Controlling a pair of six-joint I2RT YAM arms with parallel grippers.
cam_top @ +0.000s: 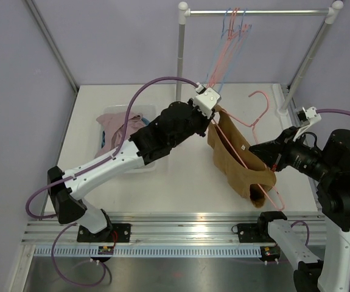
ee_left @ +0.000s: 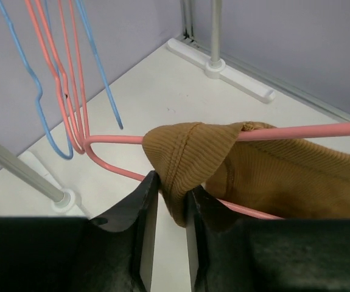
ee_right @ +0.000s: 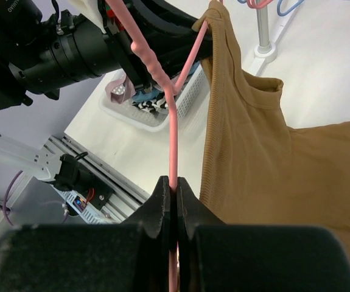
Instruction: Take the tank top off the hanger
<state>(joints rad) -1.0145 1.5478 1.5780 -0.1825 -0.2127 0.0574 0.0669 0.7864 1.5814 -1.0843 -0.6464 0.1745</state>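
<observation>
A tan ribbed tank top (cam_top: 235,149) hangs on a pink wire hanger (cam_top: 260,106), held in the air over the table between both arms. My left gripper (cam_top: 214,112) is shut on a shoulder strap of the tank top (ee_left: 187,152), pinching a fold of it (ee_left: 173,194) right at the hanger's end bend (ee_left: 114,141). My right gripper (cam_top: 257,152) is shut on the hanger's straight wire (ee_right: 173,140), pinched tight between the fingertips (ee_right: 175,185). The tank top's body (ee_right: 266,158) drapes to the right of that wire.
A white basket (cam_top: 98,131) with several clothes stands at the table's left, under the left arm. A clothes rack (cam_top: 254,12) at the back carries several blue and pink hangers (cam_top: 232,30). Its posts and feet (ee_left: 223,70) stand near the middle of the back edge and near the right back corner.
</observation>
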